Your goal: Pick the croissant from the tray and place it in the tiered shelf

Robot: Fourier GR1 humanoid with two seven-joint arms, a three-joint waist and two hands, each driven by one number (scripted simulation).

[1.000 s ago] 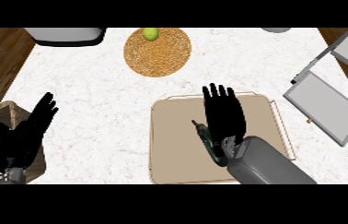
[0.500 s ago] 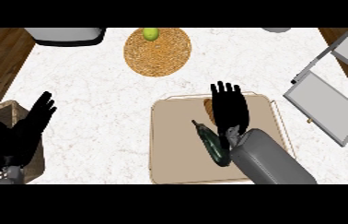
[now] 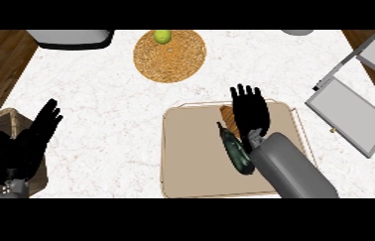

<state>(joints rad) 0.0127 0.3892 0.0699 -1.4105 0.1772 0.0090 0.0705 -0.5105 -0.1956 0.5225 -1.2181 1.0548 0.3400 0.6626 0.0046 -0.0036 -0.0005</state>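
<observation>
Since a second ago, right hand (image 3: pixel 250 113) has crept toward the far edge of the tray (image 3: pixel 190 155); the croissant (image 3: pixel 227 117) now shows at its left side, where before the hand covered it.

Right hand: fingers straight and spread, holding nothing, palm over the croissant's right half. I cannot tell whether it touches.

Croissant: on the tray near the far rim, not yet lifted. A dark green vegetable (image 3: pixel 236 153) lies just beside it on the near side.

Left hand (image 3: pixel 33 141): open, resting at the surface's (image 3: pixel 102 111) left edge.

Tiered shelf (image 3: pixel 344 111): well apart, to the right.

Step in hand, as I judge it: the grasp. I would shift slightly left to centre over the croissant, come straight down, and curl the fingers across its narrow width, keeping the thumb off the vegetable. Lift clear of the rim before swinging right.
</observation>
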